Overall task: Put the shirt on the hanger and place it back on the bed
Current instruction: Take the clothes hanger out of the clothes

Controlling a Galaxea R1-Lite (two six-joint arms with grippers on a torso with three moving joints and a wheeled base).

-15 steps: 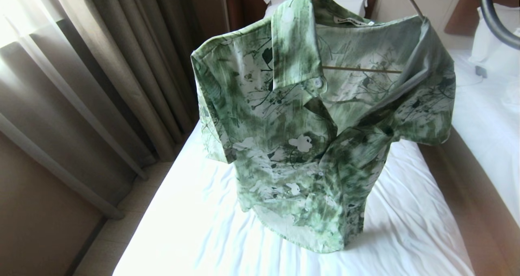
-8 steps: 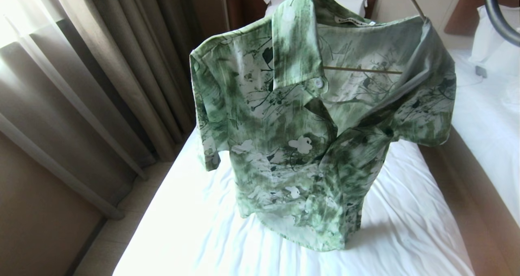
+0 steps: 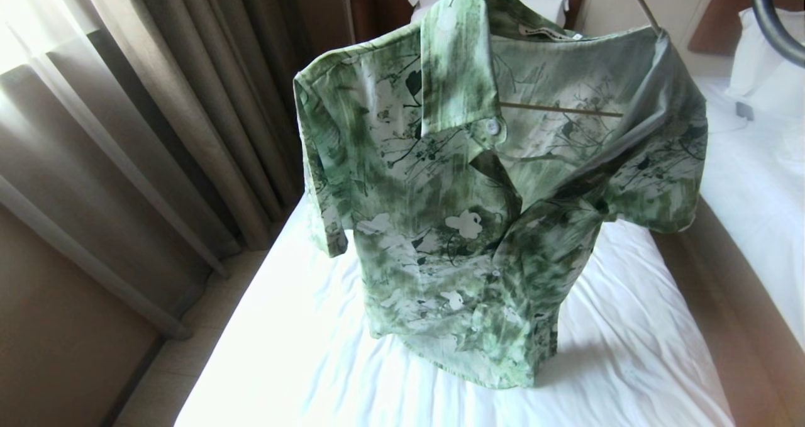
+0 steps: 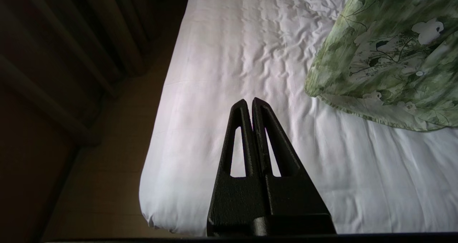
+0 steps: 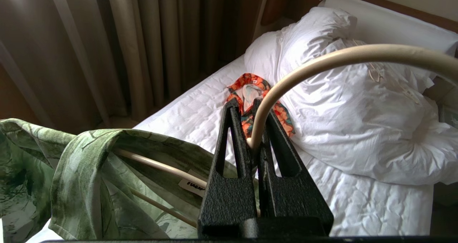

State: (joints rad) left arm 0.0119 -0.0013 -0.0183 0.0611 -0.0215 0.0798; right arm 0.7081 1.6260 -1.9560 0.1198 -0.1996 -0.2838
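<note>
One shirt (image 3: pixel 478 226), one hanger (image 5: pixel 343 58), two beds (nearer bed (image 3: pixel 302 351)), one orange garment (image 5: pixel 250 92).

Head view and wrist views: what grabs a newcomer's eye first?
The green floral shirt, hanging in mid-air on the cream hanger over the white bed, fills the middle of the head view. In the right wrist view, the right tool is shut on the hanger's hook above the shirt's collar. Behind it an orange patterned garment lies by the crumpled white duvet; the left tool is shut over the sheet, holding nothing.
</note>
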